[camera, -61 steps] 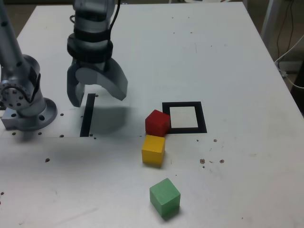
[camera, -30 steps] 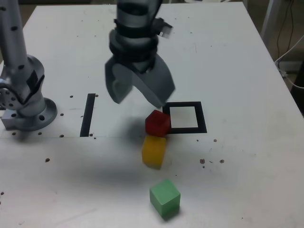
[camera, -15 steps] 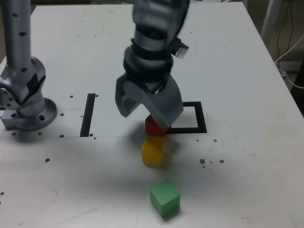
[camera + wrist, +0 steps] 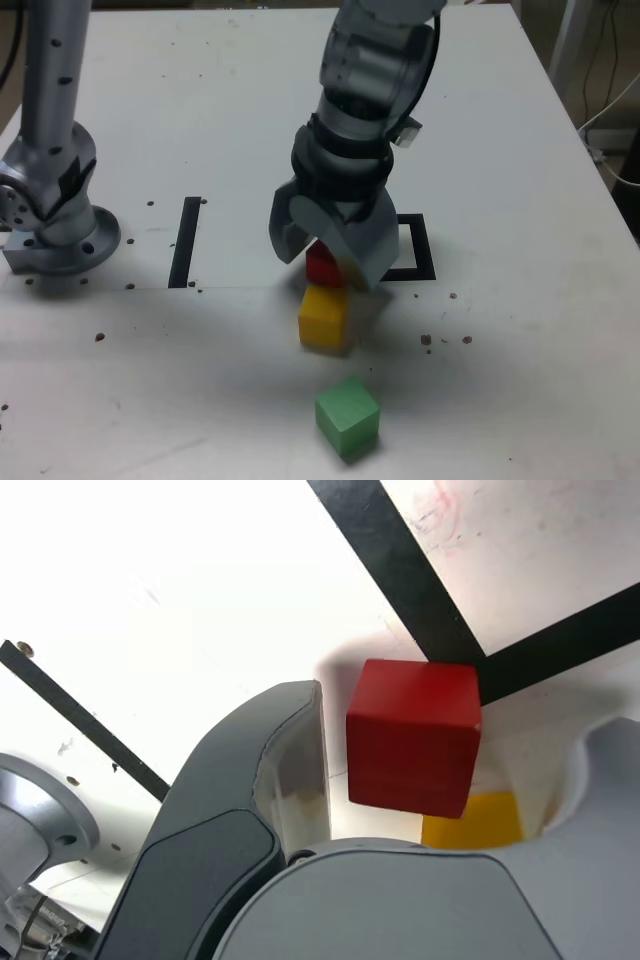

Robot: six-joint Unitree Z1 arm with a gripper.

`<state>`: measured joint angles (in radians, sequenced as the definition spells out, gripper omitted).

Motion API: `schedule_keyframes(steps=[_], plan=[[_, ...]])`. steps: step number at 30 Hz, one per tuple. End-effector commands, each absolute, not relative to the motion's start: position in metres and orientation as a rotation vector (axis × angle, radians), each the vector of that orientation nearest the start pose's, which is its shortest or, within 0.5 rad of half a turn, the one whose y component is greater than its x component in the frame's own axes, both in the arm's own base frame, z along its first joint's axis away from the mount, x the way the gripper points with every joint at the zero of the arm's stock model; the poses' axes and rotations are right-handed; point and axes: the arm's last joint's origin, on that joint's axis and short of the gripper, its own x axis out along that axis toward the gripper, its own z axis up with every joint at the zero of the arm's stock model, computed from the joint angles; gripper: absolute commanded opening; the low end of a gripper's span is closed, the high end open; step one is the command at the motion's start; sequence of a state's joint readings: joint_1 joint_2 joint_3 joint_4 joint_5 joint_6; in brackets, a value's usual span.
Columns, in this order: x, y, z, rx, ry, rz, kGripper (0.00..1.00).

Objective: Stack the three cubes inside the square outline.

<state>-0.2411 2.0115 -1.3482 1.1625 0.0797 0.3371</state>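
3 cubes: 1 red cube (image 4: 320, 264), 1 yellow cube (image 4: 323, 317), 1 green cube (image 4: 347, 416)

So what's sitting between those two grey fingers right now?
The red cube sits between the open gripper's fingers, clearest in the wrist view; a gap shows on one side. The yellow cube lies just beyond it.

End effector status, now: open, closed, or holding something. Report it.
End effector: open, its fingers straddling the red cube with a visible gap on one side; not yet gripping it.
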Motion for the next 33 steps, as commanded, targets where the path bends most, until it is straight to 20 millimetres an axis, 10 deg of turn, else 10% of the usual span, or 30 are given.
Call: schedule_keyframes(steps=[1, 13, 33], plan=[[0.321, -0.073, 0.212, 0.527, 1.777, -0.416, 0.65], [0.323, -0.072, 0.210, 0.526, 1.771, -0.397, 0.25], [0.327, -0.072, 0.227, 0.487, 1.773, -0.343, 0.24]])
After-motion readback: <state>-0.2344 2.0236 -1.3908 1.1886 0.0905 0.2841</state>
